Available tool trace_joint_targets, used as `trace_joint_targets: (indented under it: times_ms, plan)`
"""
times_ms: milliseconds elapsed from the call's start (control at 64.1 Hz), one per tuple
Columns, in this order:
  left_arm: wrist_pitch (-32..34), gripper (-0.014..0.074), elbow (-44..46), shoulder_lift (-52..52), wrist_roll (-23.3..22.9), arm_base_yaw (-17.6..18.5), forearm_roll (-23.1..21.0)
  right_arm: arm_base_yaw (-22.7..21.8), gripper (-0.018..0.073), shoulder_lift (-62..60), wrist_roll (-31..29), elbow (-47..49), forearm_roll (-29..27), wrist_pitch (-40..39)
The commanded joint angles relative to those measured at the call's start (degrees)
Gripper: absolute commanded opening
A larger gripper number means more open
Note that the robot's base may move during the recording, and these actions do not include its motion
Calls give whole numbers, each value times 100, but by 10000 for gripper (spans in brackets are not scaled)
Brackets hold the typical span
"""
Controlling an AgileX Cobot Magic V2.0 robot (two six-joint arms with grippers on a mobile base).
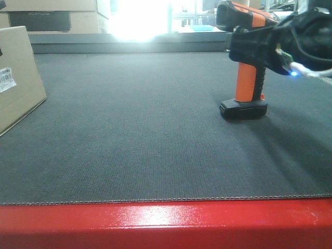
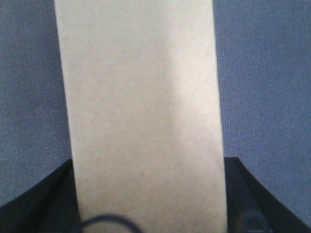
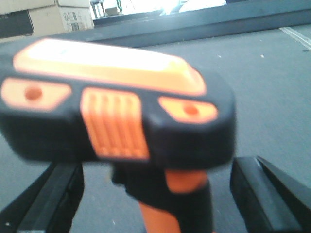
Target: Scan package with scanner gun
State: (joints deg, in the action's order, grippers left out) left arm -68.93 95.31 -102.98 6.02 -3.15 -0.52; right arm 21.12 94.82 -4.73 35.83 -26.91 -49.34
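Observation:
The package (image 1: 18, 78), a plain brown cardboard box with a white barcode label (image 1: 6, 79), stands at the far left of the dark mat. In the left wrist view the package (image 2: 146, 97) fills the space between the fingers of my left gripper (image 2: 151, 162), and both dark fingers press against its sides. The scanner gun (image 1: 245, 83) stands upright on its flat black foot at the right. My right gripper (image 1: 259, 44) sits around its upper handle, just below the head. In the right wrist view the scanner gun (image 3: 116, 111) is between the wide-apart fingers of my right gripper (image 3: 155, 167), with a gap on each side.
Cardboard boxes with a dark panel (image 1: 49, 18) are stacked at the back left behind a raised ledge (image 1: 129, 42). A red table edge (image 1: 166, 223) runs along the front. Bright glare washes out the back centre.

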Motion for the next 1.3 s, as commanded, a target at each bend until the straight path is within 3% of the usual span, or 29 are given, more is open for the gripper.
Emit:
trace_joint_targets:
  times_ms: [0,843,999,1202,1280]
  plan:
    - [-103,-111,38,28,-9,14,-86,8,499,56,-17,151,-25,-89]
    - [-103,-111,38,28,-9,14,-86,8,491,457,-17,606,-341,-79]
    - [-103,-111,38,28,-9,14,-86,8,286,457,-17,606,-478,-79]
    - [-103,-111,38,51,-9,14,-86,8,-166,457,-17,606,-538,-79]
    - [-103,-111,38,121,-9,14,-86,8,-151,445,-17,606,-538,-233]
